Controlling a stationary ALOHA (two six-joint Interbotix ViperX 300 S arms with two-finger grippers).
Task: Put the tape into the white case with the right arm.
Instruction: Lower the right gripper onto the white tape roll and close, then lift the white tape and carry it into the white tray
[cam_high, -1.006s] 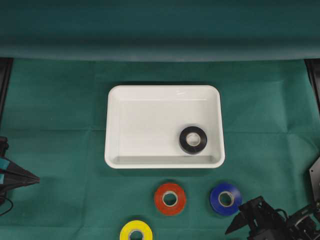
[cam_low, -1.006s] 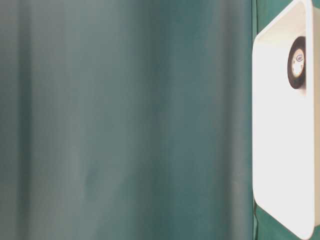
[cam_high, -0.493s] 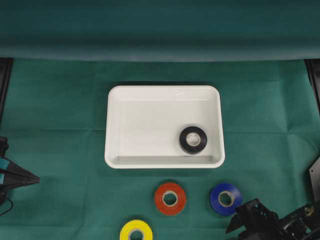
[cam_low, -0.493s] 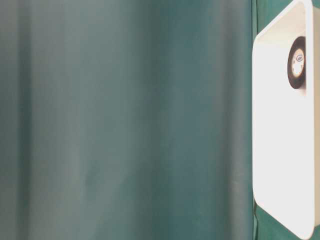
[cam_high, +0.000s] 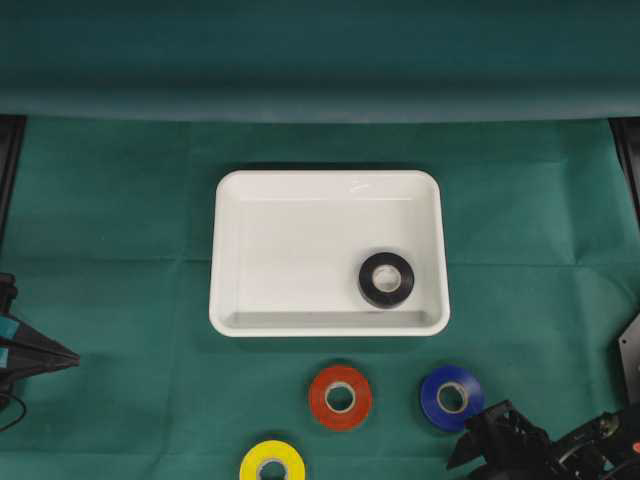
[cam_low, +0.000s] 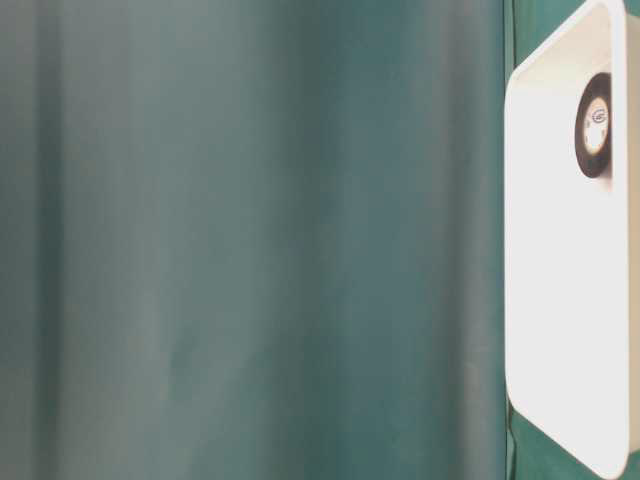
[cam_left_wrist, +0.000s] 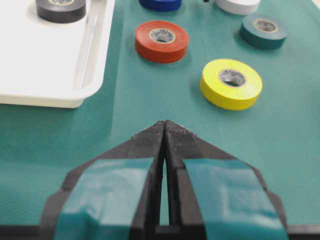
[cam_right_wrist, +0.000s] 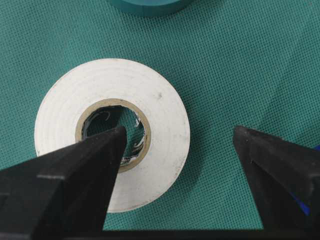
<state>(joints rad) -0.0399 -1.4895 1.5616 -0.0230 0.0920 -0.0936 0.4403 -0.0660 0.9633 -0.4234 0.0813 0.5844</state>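
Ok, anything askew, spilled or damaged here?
Nothing stands out. The black roll lies flat inside the white case; the red, blue, yellow and white rolls lie flat on the cloth.

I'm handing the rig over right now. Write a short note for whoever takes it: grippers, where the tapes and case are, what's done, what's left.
Left gripper: shut, empty, parked at the table's left edge.
Right gripper: jaws apart, straddling one side of the white tape, one finger in its core; not gripped yet.
White case: holds the black tape.
On the cloth: red tape, blue tape, yellow tape, teal tape.
Left: close on the white tape and carry it to the case.
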